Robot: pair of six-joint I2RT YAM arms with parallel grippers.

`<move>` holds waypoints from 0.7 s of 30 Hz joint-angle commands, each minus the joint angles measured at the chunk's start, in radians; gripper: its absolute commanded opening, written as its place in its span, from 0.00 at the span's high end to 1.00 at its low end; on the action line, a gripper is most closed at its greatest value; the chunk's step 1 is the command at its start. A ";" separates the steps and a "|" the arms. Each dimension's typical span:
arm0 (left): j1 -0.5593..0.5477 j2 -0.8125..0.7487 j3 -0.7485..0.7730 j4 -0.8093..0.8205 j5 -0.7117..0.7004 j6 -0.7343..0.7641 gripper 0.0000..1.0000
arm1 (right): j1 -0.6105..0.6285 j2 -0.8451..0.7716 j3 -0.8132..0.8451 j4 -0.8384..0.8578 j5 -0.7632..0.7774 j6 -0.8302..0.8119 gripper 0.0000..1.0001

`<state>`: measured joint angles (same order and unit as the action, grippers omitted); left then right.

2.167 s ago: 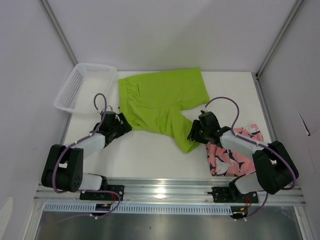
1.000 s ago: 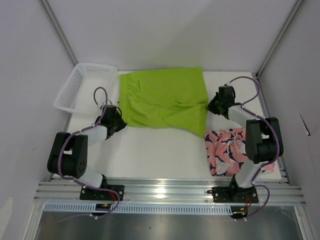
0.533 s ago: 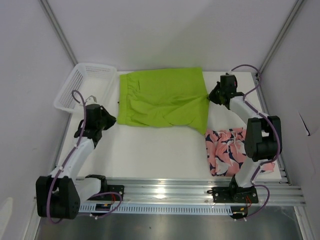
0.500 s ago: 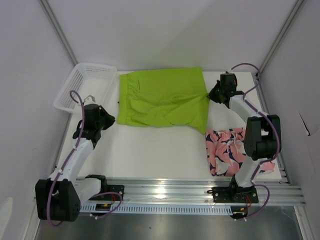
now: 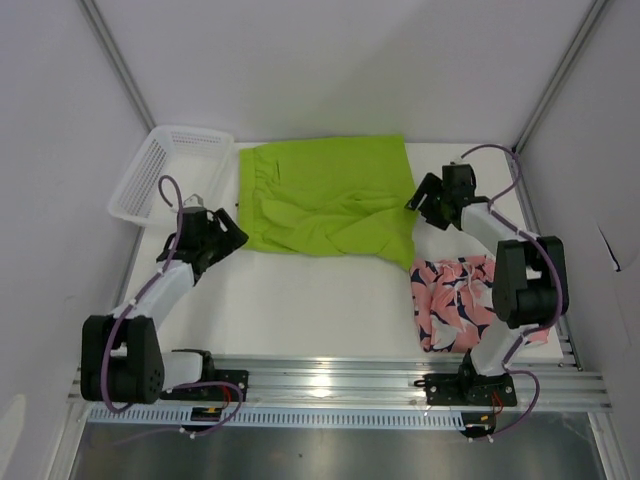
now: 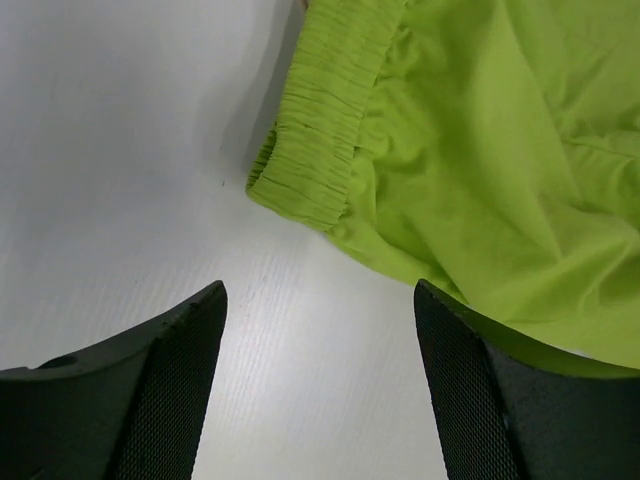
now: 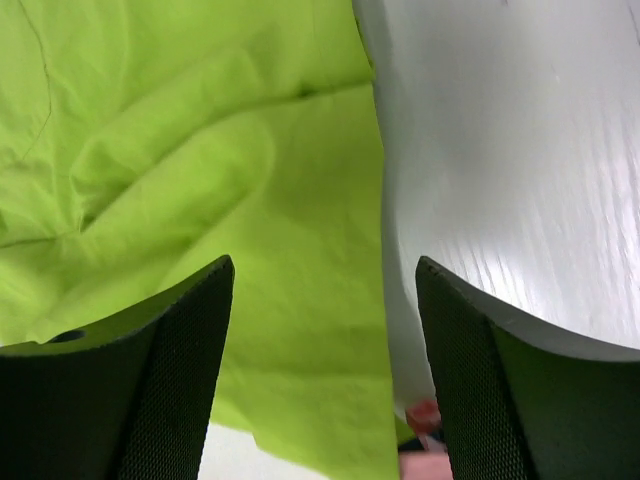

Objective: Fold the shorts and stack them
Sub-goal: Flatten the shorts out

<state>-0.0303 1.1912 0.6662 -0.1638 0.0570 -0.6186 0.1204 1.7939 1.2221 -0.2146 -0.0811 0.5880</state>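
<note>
- A white table (image 5: 300, 300) is shown.
- Green shorts (image 5: 325, 195) are laid spread out, far centre; pink shorts (image 5: 455, 300) are crumpled near right.
- Left gripper (image 6: 318, 288) and right gripper (image 7: 323, 262) have just been opened, empty: the green shorts are still being straightened.

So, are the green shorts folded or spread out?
Spread out: the green shorts lie with the waistband at left, one leg behind the other.

No readable text or labels anywhere

We find one pair of shorts (image 5: 320, 195) mid-back on the table (image 5: 300, 300), the basket (image 5: 135, 185) to its left, the other pair (image 5: 455, 305) front-right.
</note>
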 commanded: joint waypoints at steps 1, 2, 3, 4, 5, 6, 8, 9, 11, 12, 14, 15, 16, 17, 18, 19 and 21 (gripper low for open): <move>0.006 0.094 -0.001 0.135 0.035 0.010 0.22 | -0.010 -0.160 -0.115 0.049 -0.022 0.009 0.25; 0.006 0.117 -0.004 0.148 0.038 -0.004 0.22 | -0.008 -0.188 -0.149 0.076 -0.031 0.012 0.25; 0.006 0.158 -0.001 0.186 0.038 -0.012 0.23 | -0.008 -0.241 -0.182 0.084 -0.043 0.021 0.25; 0.006 0.180 0.000 0.207 0.037 -0.027 0.23 | -0.007 -0.267 -0.241 0.093 -0.046 0.024 0.26; 0.006 0.201 0.003 0.223 0.032 -0.033 0.24 | -0.007 -0.315 -0.268 0.109 -0.049 0.022 0.27; 0.006 0.246 0.006 0.257 0.014 -0.035 0.25 | -0.005 -0.335 -0.288 0.109 -0.049 0.021 0.27; 0.007 0.300 0.032 0.262 0.000 -0.040 0.28 | 0.002 -0.366 -0.324 0.097 -0.048 0.010 0.28; 0.007 0.353 0.045 0.257 -0.009 -0.035 0.30 | 0.007 -0.385 -0.334 0.093 -0.040 -0.005 0.28; 0.006 0.393 0.081 0.262 -0.006 -0.033 0.36 | 0.013 -0.403 -0.357 0.086 -0.036 -0.013 0.28; 0.006 0.406 0.085 0.267 -0.006 -0.035 0.38 | 0.013 -0.416 -0.366 0.093 -0.039 -0.013 0.29; 0.006 0.418 0.096 0.261 -0.017 -0.039 0.40 | 0.025 -0.421 -0.377 0.104 -0.039 -0.008 0.29; 0.006 0.416 0.104 0.256 -0.035 -0.046 0.40 | 0.033 -0.416 -0.380 0.107 -0.034 -0.013 0.29; 0.006 0.418 0.107 0.254 -0.037 -0.049 0.40 | 0.051 -0.413 -0.380 0.110 -0.023 -0.016 0.29; 0.006 0.424 0.113 0.256 -0.036 -0.050 0.40 | 0.059 -0.410 -0.381 0.113 -0.019 -0.017 0.29; 0.006 0.432 0.125 0.253 -0.033 -0.053 0.40 | 0.065 -0.403 -0.392 0.129 -0.016 -0.022 0.29; 0.006 0.458 0.131 0.247 -0.026 -0.053 0.44 | 0.070 -0.400 -0.400 0.136 -0.008 -0.024 0.29; 0.006 0.484 0.171 0.208 -0.023 -0.047 0.52 | 0.088 -0.393 -0.417 0.146 0.007 -0.033 0.28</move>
<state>-0.0303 1.6382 0.7734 0.0544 0.0505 -0.6586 0.1867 1.4010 0.8261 -0.1249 -0.1070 0.5858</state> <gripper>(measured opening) 0.516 0.713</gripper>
